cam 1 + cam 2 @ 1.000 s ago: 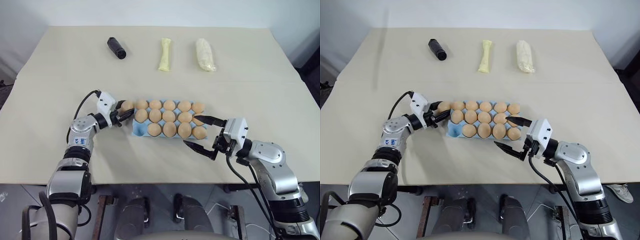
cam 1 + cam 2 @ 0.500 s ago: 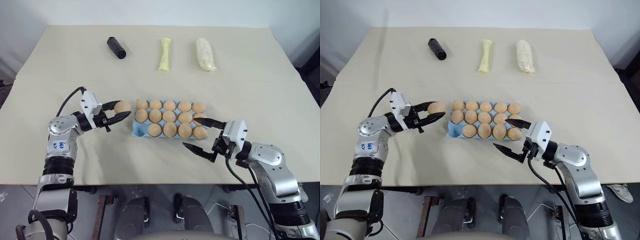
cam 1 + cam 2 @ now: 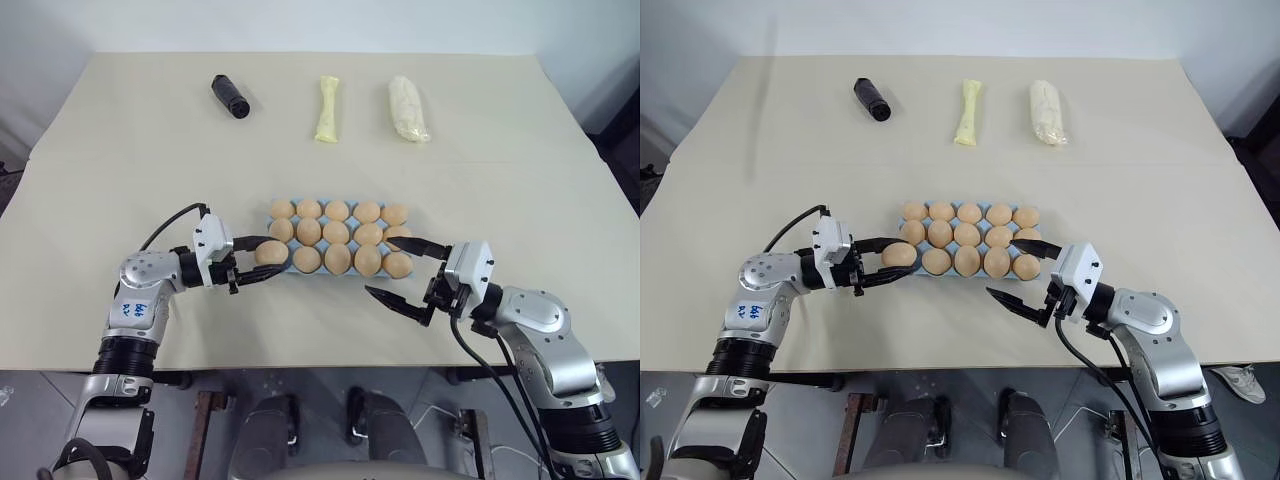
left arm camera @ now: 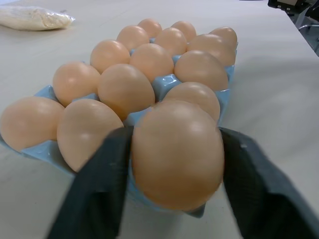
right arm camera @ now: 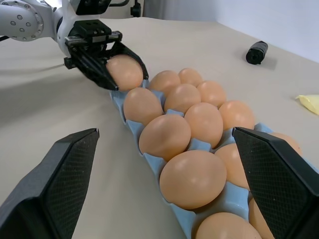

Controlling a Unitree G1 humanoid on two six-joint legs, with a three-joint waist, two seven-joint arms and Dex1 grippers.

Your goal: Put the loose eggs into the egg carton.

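The light blue egg carton (image 4: 167,84) lies mid-table with several tan eggs (image 3: 338,235) seated in its cups. My left gripper (image 3: 281,253) is shut on one more egg (image 3: 267,253) and holds it at the carton's near-left corner cup; whether the egg rests in the cup I cannot tell. In the left wrist view this egg (image 4: 177,154) sits between the two black fingers (image 4: 99,184). My right gripper (image 3: 378,263) is open by the carton's near-right corner, holding nothing, with its upper finger reaching over the rightmost eggs.
At the back of the table lie a black cylinder (image 3: 230,96), a pale yellow bone-shaped thing (image 3: 328,108) and a whitish lumpy bundle (image 3: 408,108). The table's front edge (image 3: 300,362) runs beneath both arms.
My left gripper has carried its egg from beside the carton's far-left corner back toward me to the near-left corner cup. The right arm and the carton have not moved.
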